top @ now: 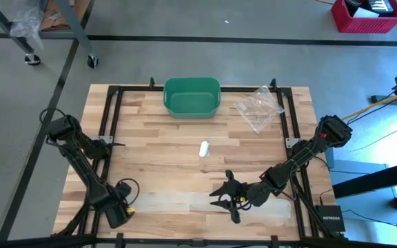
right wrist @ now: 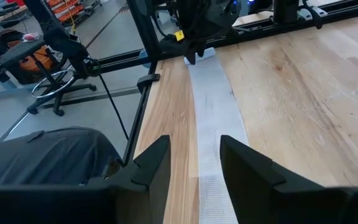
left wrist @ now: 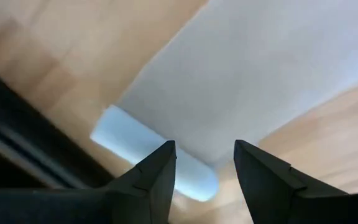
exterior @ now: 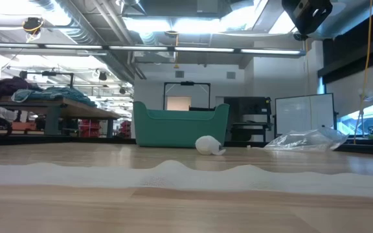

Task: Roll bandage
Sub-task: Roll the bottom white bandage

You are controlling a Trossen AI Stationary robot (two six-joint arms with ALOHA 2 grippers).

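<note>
At the table's near edge, both grippers' jaws stand parted, empty, over the unrolled bandage (top: 205,201).

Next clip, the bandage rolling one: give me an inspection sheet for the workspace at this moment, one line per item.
Surface: wooden table, black frame along its edges.
Job's things: bandage lies unrolled flat along the near edge; its left end is rolled a little, seen in the left wrist view.
Clutter: green bin at the far edge; clear plastic bag beside it; small white roll mid-table.
Grippers: left gripper jaws open, over the bandage's rolled end; right gripper jaws open, over the bandage further right.
Cables: yellow cable and a black box beside the table's right edge.
Surroundings: red crate on the floor; office chair off the table.
</note>
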